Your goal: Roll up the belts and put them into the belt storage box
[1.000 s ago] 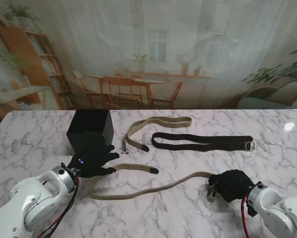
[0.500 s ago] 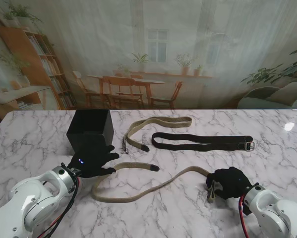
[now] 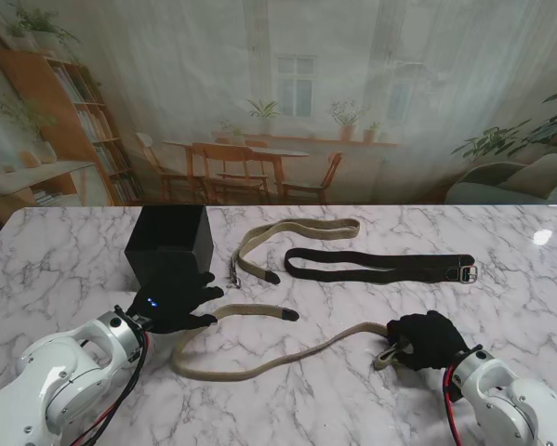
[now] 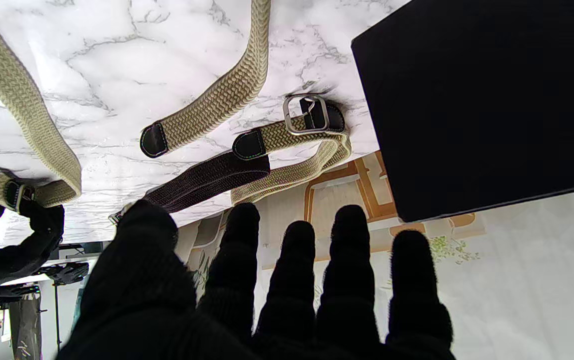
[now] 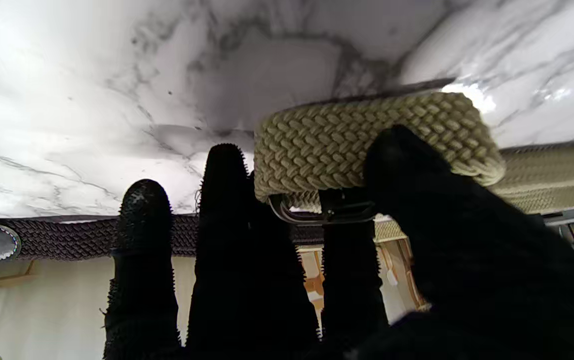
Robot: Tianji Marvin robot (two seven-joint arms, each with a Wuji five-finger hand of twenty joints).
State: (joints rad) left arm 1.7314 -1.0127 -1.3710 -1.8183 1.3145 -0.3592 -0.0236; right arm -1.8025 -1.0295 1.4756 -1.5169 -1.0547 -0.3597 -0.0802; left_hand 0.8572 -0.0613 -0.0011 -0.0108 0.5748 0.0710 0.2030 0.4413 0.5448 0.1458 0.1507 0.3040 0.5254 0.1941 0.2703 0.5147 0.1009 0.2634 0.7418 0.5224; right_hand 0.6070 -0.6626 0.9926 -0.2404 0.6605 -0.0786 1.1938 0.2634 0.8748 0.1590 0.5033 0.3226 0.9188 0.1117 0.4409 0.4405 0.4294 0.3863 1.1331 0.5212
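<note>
From the stand view, my right hand point(image 3: 425, 339) sits at about 4 o'clock on the marble surface point(image 3: 352, 390), its fingers curled over the buckle end of the long tan belt point(image 3: 287, 356). That belt runs from the hand toward 9 o'clock, bends back near my left arm, and ends in a dark tip point(image 3: 288, 315) near the middle. So its long axis lies across me, and the free length lies to the left of the right hand, which is the way a roll would have to travel. My left hand point(image 3: 176, 299) hangs with fingers spread at about 8 o'clock, holding nothing, just in front of the black belt storage box point(image 3: 168, 243). A second tan belt point(image 3: 292, 238) and a black belt point(image 3: 380, 268) lie farther from me, near 12 and 1 o'clock, untouched.

The left wrist view shows the left hand's fingers point(image 4: 294, 260) apart and empty, the box wall point(image 4: 477, 100) close beside them, and the far belts' ends beyond.

The right wrist view shows the woven tan end folded over on itself point(image 5: 367, 145), with the thumb pressing on the fold and the other fingers point(image 5: 224, 200) at the metal buckle point(image 5: 327, 212). I judge the first turn of the roll is being formed; the right hand is plainly the nearer one.
</note>
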